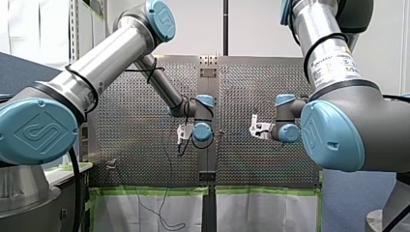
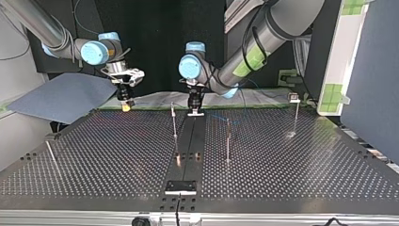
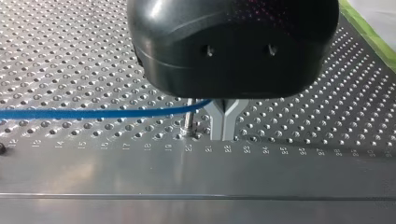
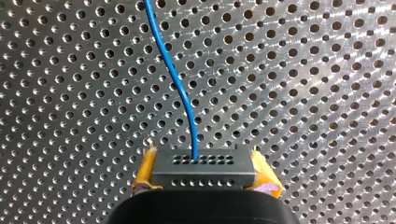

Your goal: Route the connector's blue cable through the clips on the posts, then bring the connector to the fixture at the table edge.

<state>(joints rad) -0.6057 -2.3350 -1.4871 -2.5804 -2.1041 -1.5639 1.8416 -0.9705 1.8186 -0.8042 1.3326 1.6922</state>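
Observation:
My right gripper (image 4: 203, 186) is shut on the dark grey connector (image 4: 203, 168), which sits between its yellow pads (image 4: 145, 170). The blue cable (image 4: 180, 84) leaves the connector's face and runs ahead over the perforated plate. In the top view this gripper (image 2: 125, 106) hangs just above the table's far edge at the left. My left gripper (image 3: 224, 133), black with metal fingers (image 3: 215, 122), is shut on the blue cable (image 3: 93, 113) low over the plate, right beside a thin post (image 3: 188, 122). In the top view it (image 2: 195, 112) stands at the far middle.
Thin clip posts stand on the table: one (image 2: 174, 121) near my left gripper, one (image 2: 228, 139) closer in, one (image 2: 296, 115) at the top view's right. A slanted rod (image 2: 51, 153) is at its left. The fixture (image 2: 180, 187) sits at the near edge, middle.

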